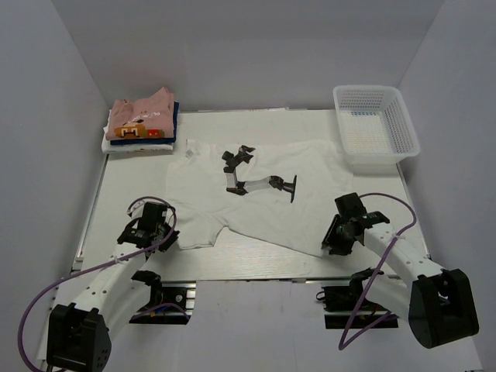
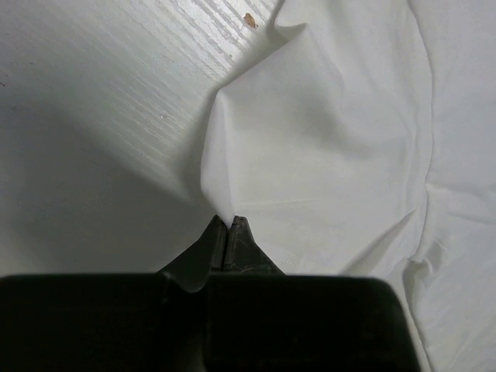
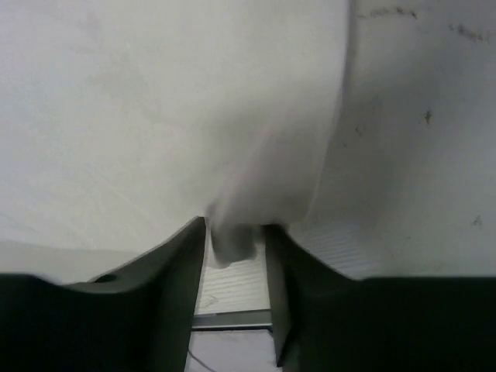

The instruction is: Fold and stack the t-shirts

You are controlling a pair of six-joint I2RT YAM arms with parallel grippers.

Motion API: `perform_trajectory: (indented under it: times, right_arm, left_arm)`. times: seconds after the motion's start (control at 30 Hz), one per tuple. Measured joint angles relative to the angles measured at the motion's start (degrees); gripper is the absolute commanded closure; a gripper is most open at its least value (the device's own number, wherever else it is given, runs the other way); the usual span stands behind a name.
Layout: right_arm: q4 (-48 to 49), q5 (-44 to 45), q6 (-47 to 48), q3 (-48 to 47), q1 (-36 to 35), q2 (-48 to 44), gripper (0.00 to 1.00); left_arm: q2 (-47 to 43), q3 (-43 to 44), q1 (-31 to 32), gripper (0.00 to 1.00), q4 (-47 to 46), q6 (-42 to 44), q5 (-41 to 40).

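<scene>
A large white cloth t-shirt (image 1: 263,217) lies spread flat across the middle of the pale table (image 1: 124,186). Its neck points toward the left wall and a black figure (image 1: 260,174) marks its chest. The cloth is loosely rumpled, with soft creases near the hem.

At the near left corner of the shirt, the left hand (image 2: 230,221) is low on the table with its two dark fingers pressed together. They are clamped on a peak of the white fabric, which rises in a small tent from the tips.

At the near right corner, the right hand (image 3: 236,225) is down at the hem. Its fingers stand apart with a narrow fold of the same shirt hanging between them. That view is blurred, but a gap shows on either side of the fold, so it does not look gripped.

In the far left corner sits a neat pile of folded shirts. A pink shirt (image 1: 139,112) is on top, with a dark blue shirt (image 1: 175,116) showing at its right edge. A piece with orange and yellow markings (image 1: 132,132) shows at the front, and a white folded shirt (image 1: 136,146) lies underneath.

In the far right corner, well apart from the pile, stands a white plastic mesh basket (image 1: 403,116). Its near edge is just beside the far corner of the spread shirt's hem.
</scene>
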State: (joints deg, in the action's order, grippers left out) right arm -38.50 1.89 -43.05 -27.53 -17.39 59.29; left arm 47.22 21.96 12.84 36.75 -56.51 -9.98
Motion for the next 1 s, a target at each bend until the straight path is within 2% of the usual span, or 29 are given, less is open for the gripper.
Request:
perform_trajectory:
  times: [0.1, 0.17, 0.2, 0.4, 0.53, 0.8, 1.0]
  right_arm:
    - [2.78, 0.83, 0.02, 0.42, 0.00, 1.03, 0.78]
    - [4.48, 1.01, -0.07, 0.42, 0.00, 2.23, 0.99]
    - [5.31, 0.83, -0.07, 0.37, 0.02, 2.82, 1.00]
    - [11.76, 0.83, 0.85, 0.26, -0.15, 3.76, 1.00]
    - [10.78, 4.04, 3.54, -2.51, -0.26, 0.11, 1.00]
    - [13.57, 11.45, 7.96, -23.82, -0.31, -10.51, 1.00]
    - [12.81, 15.15, 11.98, -37.51, -0.26, -11.26, 1.00]
  left_arm:
    - [0.33, 0.46, 0.00, 1.00, 0.02, 0.35, -0.09]
    - [0.33, 0.52, 0.00, 1.00, -0.13, 0.70, -0.09]
    - [0.33, 0.52, 0.00, 1.00, -0.24, 0.81, -0.09]
    - [-0.26, 0.96, 0.00, 1.00, -1.29, 2.51, -0.07]
    - [-1.05, 5.97, 0.00, 1.00, -2.27, 3.91, -0.13]
    - [-2.82, 28.44, 0.02, 1.00, -10.36, 8.59, -3.85]
    - [-5.62, 39.58, 0.02, 1.00, -16.02, 12.33, -7.54]
